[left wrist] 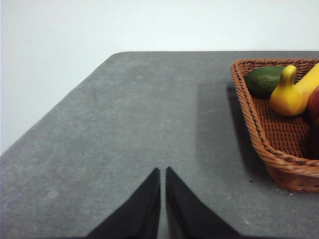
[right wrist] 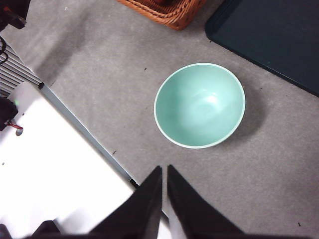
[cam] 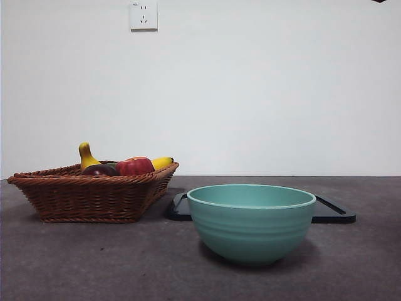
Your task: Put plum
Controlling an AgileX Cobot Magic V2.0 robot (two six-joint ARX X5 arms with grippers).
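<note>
- the plum (cam: 99,170) lies in the wicker basket (cam: 75,199), low behind the rim and touching the red apple (cam: 135,166); a yellow banana (cam: 161,162) and a yellow gourd-like fruit (cam: 86,156) sit behind them.
- the left gripper (left wrist: 163,172) hangs clenched and empty over bare surface (left wrist: 149,114) just beside the basket; the right gripper (right wrist: 164,170), also clenched and empty, hangs high above the near edge of the surface, with the empty teal bowl (right wrist: 200,105) below it.
- risk: the plum is wedged against the apple, so a descending gripper could likely nudge the apple or close on it instead, the two being close together.
- risk: the plum's skin looks glossy and round, so an off-centre pinch may let it squirt out and roll across the basket.
- risk: the basket wall rises on the approach side; a low entry could catch the weave and drag the basket.
- hidden: in the front view only the plum's top shows; in the left wrist view a dark shape at the frame edge is possibly the plum, but it is too cut off to tell.
- hidden: the dark tray (cam: 335,210) is mostly behind the bowl, and the task names no destination; the bowl seems the probable one.
</note>
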